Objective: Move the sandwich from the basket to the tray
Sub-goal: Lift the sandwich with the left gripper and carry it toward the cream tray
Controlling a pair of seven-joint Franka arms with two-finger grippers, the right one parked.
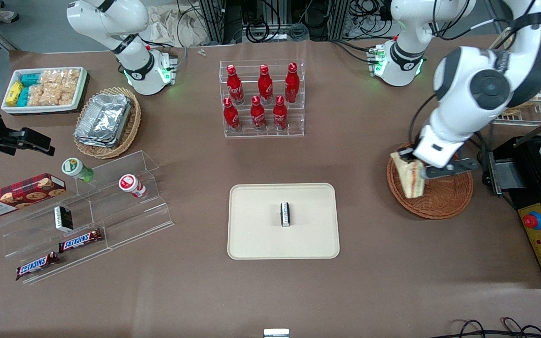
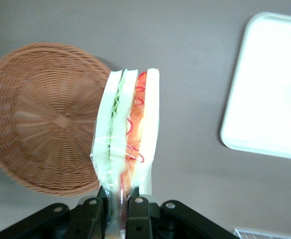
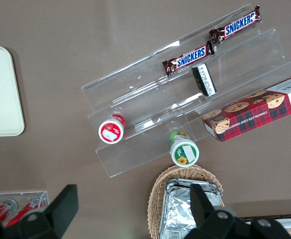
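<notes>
Above the basket edge, the hand grips the sandwich, tray well apart.

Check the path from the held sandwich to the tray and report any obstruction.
Nothing visible blocks it. The end effector holds the sandwich above the basket; only bare table lies between it and the tray. A small black-and-white packet sits mid-tray.

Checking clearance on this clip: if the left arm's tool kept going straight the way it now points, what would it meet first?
The tool, shut on the sandwich, points down at bare table between the basket and the tray. The sandwich's tip would likely touch there first; depth is unclear.
</notes>
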